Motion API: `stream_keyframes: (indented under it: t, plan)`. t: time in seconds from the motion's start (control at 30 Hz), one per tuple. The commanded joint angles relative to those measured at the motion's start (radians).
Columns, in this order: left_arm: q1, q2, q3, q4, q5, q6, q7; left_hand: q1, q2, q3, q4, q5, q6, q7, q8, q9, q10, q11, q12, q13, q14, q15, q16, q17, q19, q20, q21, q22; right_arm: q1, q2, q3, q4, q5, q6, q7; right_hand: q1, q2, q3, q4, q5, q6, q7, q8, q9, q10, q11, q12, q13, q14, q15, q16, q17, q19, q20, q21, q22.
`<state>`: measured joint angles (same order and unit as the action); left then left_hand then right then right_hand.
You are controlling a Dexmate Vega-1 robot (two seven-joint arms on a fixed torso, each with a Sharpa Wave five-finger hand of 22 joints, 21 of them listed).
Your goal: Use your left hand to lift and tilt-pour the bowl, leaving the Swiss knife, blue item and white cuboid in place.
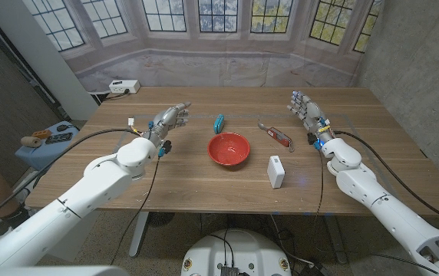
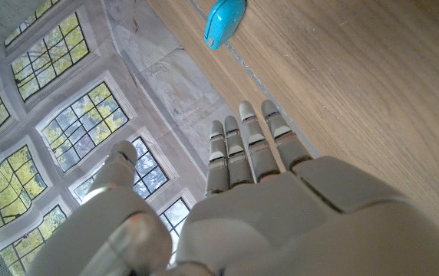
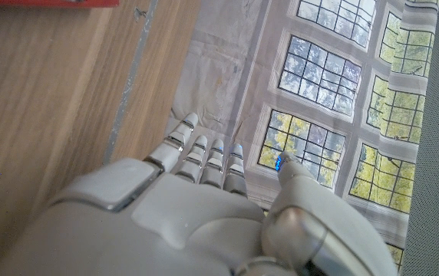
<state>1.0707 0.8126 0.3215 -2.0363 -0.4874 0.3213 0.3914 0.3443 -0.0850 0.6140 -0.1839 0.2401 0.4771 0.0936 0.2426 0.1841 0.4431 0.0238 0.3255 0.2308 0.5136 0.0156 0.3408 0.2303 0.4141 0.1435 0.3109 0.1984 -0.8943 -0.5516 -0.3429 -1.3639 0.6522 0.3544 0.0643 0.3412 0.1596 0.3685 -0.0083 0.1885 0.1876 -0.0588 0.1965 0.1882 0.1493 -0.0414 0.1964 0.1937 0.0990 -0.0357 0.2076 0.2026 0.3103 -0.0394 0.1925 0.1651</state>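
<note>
Red bowl [image 1: 229, 149] mid-table — left hand [image 1: 169, 119] apart from it, empty, fingers extended.

One round red bowl [image 1: 229, 149], one small blue oblong item [image 1: 219, 123], one red Swiss knife [image 1: 276, 134], one white cuboid [image 1: 276, 171].

**Camera arrangement**

The head view looks down from above over the whole table [image 1: 204, 184]. Each wrist view looks close along its own hand's palm toward the windowed backdrop. The blue item [image 1: 219, 123] [image 2: 224, 21] appears in the head and left wrist views
</note>
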Motion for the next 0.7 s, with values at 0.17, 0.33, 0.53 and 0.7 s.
stream_keyframes:
  t: [0.17,0.33,0.53,0.7]
  plan:
    - [-0.062,0.013,0.049,-0.075,0.051,0.157,0.027,0.258,0.169,-0.003,-0.008,0.015,0.065,-0.021,0.014,0.003,0.056,-0.021,0.018,0.008,0.049,-0.024,0.03,0.008,0.028,-0.011,0.014,0.002,-0.015,-0.007,0.026,0.023,0.033,0.025,0.027,0.01,0.001,-0.001,-0.009,-0.004,0.008,0.001,0.003,0.003,0.01,-0.002,0.002,0.003,0.006,-0.035,0.007,0.003,0.01,-0.041,0.005,0.005]
    - [-0.099,0.007,0.067,-0.102,0.049,0.25,0.036,0.286,0.161,-0.011,-0.005,0.019,0.09,-0.018,0.016,0.003,0.085,-0.018,0.026,0.009,0.08,-0.025,0.048,0.014,0.044,-0.013,0.021,0.002,-0.017,-0.009,0.034,0.032,0.043,0.033,0.037,0.01,0.001,-0.001,-0.01,-0.005,0.009,0.001,0.003,0.003,0.012,-0.003,0.003,0.003,0.007,-0.037,0.007,0.003,0.012,-0.041,0.005,0.005]
    - [-0.15,-0.002,0.092,-0.122,0.047,0.354,0.04,0.321,0.155,-0.022,-0.002,0.024,0.129,-0.008,0.021,0.003,0.119,-0.014,0.035,0.011,0.119,-0.034,0.074,0.024,0.071,-0.014,0.034,0.003,-0.021,-0.011,0.043,0.039,0.055,0.036,0.046,0.01,0.001,-0.001,-0.011,-0.005,0.009,0.003,0.003,0.003,0.011,-0.002,0.003,0.003,0.008,-0.036,0.008,0.004,0.014,-0.041,0.005,0.005]
    - [-0.186,-0.009,0.11,-0.126,0.042,0.407,0.033,0.336,0.152,-0.028,-0.001,0.026,0.14,-0.002,0.02,0.003,0.131,-0.012,0.037,0.013,0.133,-0.033,0.083,0.026,0.083,-0.015,0.04,0.004,-0.026,-0.016,0.05,0.038,0.062,0.034,0.048,0.01,0.002,-0.001,-0.012,-0.005,0.009,0.002,0.003,0.003,0.012,-0.003,0.003,0.003,0.009,-0.036,0.009,0.004,0.015,-0.04,0.005,0.005]
